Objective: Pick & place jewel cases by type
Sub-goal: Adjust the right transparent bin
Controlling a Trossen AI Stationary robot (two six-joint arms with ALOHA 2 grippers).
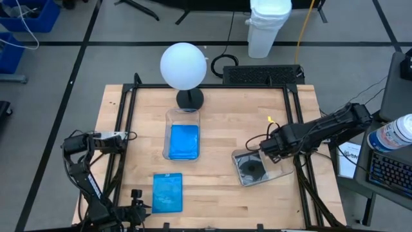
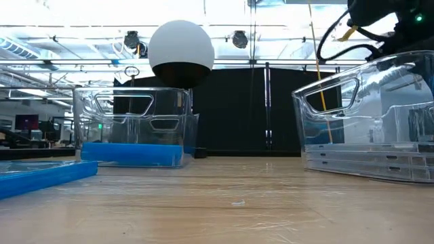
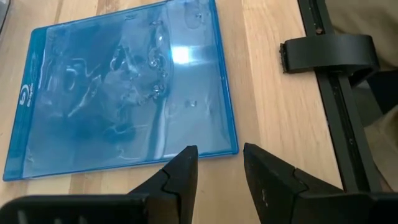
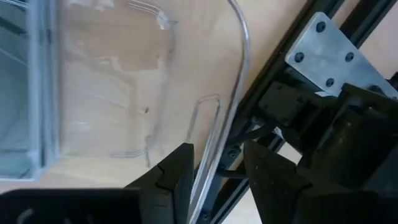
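Two tubs and one loose case make up the lot, and we place each item relative to the white globe lamp (image 1: pixel 183 66) at the table's far edge.

Item 1: loose blue jewel case (image 1: pixel 168 192), lying flat on the wood well toward the near edge from the lamp, its long axis running from near edge to far edge in the high view.

Item 2: left gripper (image 3: pixel 214 171), fingers apart with a narrow gap and nothing between them. In its wrist view the fingertips hang just beyond one long edge of the blue jewel case, near a corner, not touching. We judge this arm the nearer one by far, but the coming grasp is the right gripper's, on the right tub's clear wall.

Item 3: left tub (image 1: pixel 183 133), just on the near side of the lamp, already holding blue cases (image 1: pixel 183 142).

Item 4: right tub (image 1: pixel 259 166), well off to the lamp's right, holding clear cases with a disc (image 1: pixel 252 167).

Item 5: right gripper (image 4: pixel 214 168), fingers apart, straddling the right tub's clear wall.

View notes: only the low view shows the right tub sitting flat on the table, and its clear cases stacked several deep; the high view alone gives the overall layout.
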